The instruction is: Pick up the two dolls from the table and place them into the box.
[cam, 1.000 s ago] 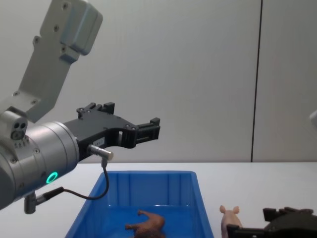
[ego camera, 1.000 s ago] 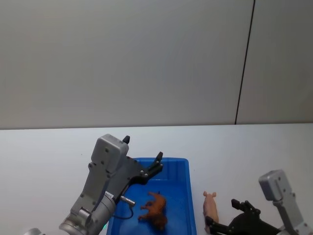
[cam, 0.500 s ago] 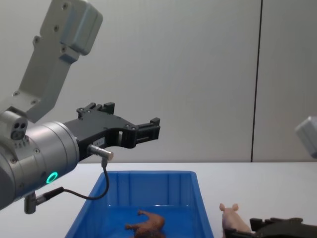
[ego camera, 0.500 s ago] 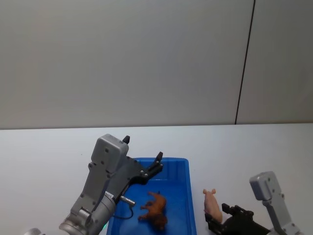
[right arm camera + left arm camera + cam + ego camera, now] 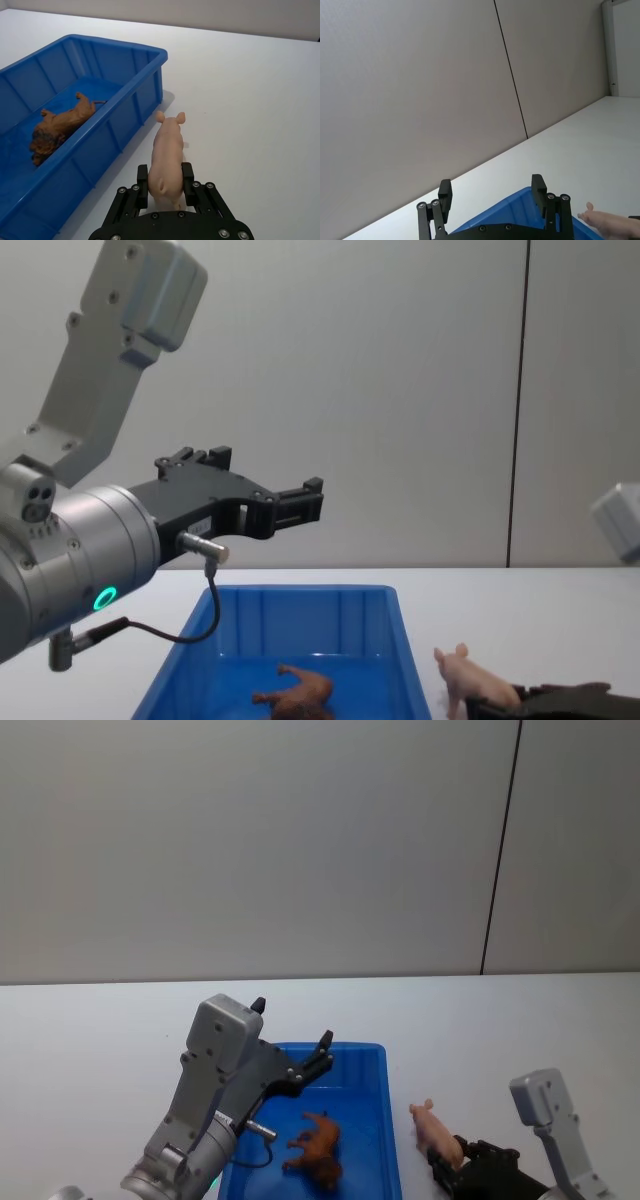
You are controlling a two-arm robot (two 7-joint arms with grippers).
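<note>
Grips the pale pink pig (image 5: 167,147) by its rear half with the right gripper (image 5: 165,176), jaws drawn in narrow against both flanks. Works low at the near right of the white table (image 5: 100,1020), close in front of the robot. Leaves the pig's head and forelegs free ahead of the jaws, snout pointing away from the robot. In the chest view, carries the pig (image 5: 470,677) tilted, snout higher than rump. Keeps it just beside the right wall of the bright blue box (image 5: 135,107), outside the rim, not over it. Cannot tell whether the feet touch the table or hang just above it.

Holds nothing in the left gripper (image 5: 292,1023): jaws spread wide, black fingers aimed forward. Hovers raised above the near left part of the box, well apart from the floor of it and from the toy below. In the left wrist view, frames the far blue rim between the parted jaws, with the pig's snout at the edge.

Inside the box, on its floor toward the near end: the tan-brown lion (image 5: 315,1148), lying on its side, dark mane toward the robot, touching neither gripper.

Box set lengthwise away from the robot, near the middle of the table. Behind the table, a plain grey wall (image 5: 250,850) with one dark vertical seam.
</note>
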